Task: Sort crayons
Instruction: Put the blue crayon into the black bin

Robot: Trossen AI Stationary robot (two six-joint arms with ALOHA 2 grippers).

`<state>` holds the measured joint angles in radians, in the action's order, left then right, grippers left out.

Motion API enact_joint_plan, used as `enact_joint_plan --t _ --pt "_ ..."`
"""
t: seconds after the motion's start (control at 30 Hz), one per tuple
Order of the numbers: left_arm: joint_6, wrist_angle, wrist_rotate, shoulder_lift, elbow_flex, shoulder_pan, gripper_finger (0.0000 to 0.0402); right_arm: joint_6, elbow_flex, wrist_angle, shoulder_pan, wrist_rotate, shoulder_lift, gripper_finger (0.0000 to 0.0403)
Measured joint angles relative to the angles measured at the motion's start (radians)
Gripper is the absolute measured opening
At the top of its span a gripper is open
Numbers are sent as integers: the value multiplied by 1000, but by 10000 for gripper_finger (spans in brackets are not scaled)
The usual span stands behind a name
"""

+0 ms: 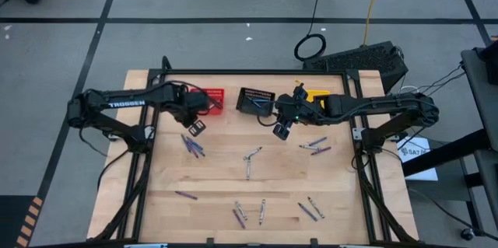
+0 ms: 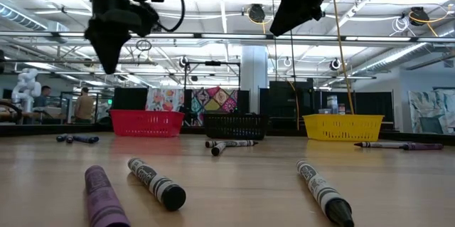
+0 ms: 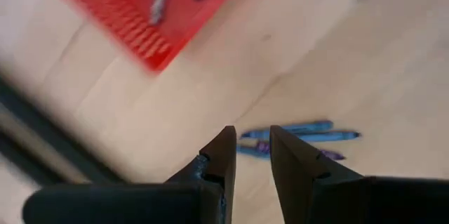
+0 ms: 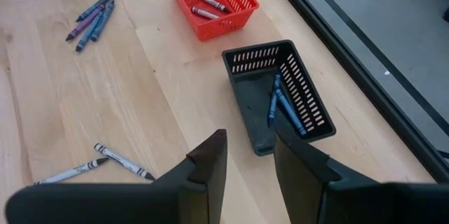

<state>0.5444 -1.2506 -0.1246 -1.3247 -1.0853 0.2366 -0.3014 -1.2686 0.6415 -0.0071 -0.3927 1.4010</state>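
Left hand (image 1: 196, 127) open, empty, hovering near tabletop's far-left corner by red basket (image 1: 213, 97); right hand (image 1: 282, 130) open, empty, beside black basket (image 1: 255, 100) at far edge. Crayons (image 1: 193, 147) scattered mid-tabletop and toward near edge.

Low view: crayons lying flat; probably light, stiff, prone to rolling.

Left wrist: blue-purple cluster (image 3: 298, 138) just past fingers; best pinched mid-length, across the barrel.

Right wrist: blue crayons (image 4: 284, 108) already in black basket, grey in red.

Two dark, jointed arms: the left arm (image 1: 124, 106), at the left of the overhead frame, carries white TROSSEN lettering. The right arm (image 1: 381, 106) trails black cables at the right. Each ends in two tapered black fingers (image 4: 210, 161).
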Motion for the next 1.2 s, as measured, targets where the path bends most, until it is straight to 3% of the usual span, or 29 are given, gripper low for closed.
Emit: enact_joint_plan --t 0.2,0.77,1.0,1.2 --pt "217 -95 -93 0 0 -52 80 0 0 1 0 0 0 105" --pt "851 -94 -192 0 6 -242 80 -80 0 169 2 3 0 105" --pt "1150 -90 -179 -1 115 -338 80 -106 0 221 2 3 0 105" --pt "1277 22 -156 -2 218 -406 80 -107 0 246 2 3 0 105"
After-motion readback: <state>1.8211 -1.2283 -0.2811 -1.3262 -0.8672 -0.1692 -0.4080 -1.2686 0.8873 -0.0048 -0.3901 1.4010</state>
